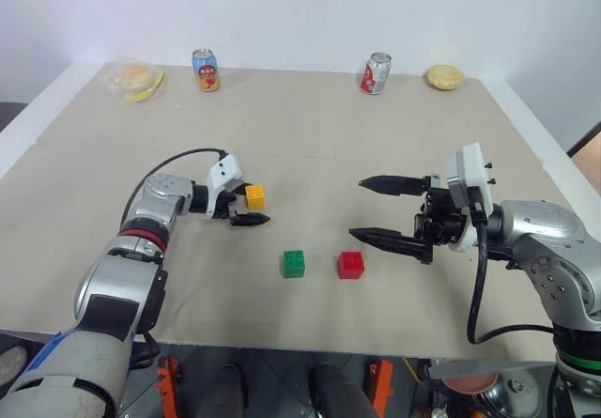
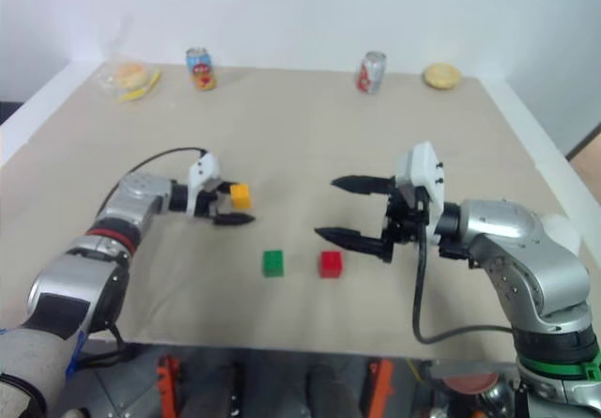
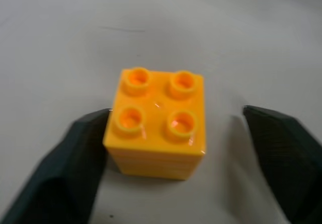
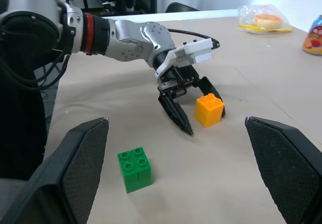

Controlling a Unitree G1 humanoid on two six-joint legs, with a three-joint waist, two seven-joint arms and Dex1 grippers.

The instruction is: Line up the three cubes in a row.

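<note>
The beige table (image 1: 310, 127) takes up most of the head views, running from the lower edge up to the white wall. At centre right the right end effector (image 1: 383, 210) hangs above the table with its two black fingers spread wide, holding nothing. At centre left the left end effector (image 1: 246, 206) sits low with its fingers on either side of the yellow cube (image 1: 254, 196); the left wrist view shows one finger against the cube's side and a gap at the other, so it is spread and not yet pinching. Below centre, the green cube (image 1: 294, 263) and the red cube (image 1: 351, 265) rest side by side, near each other but apart.
</note>
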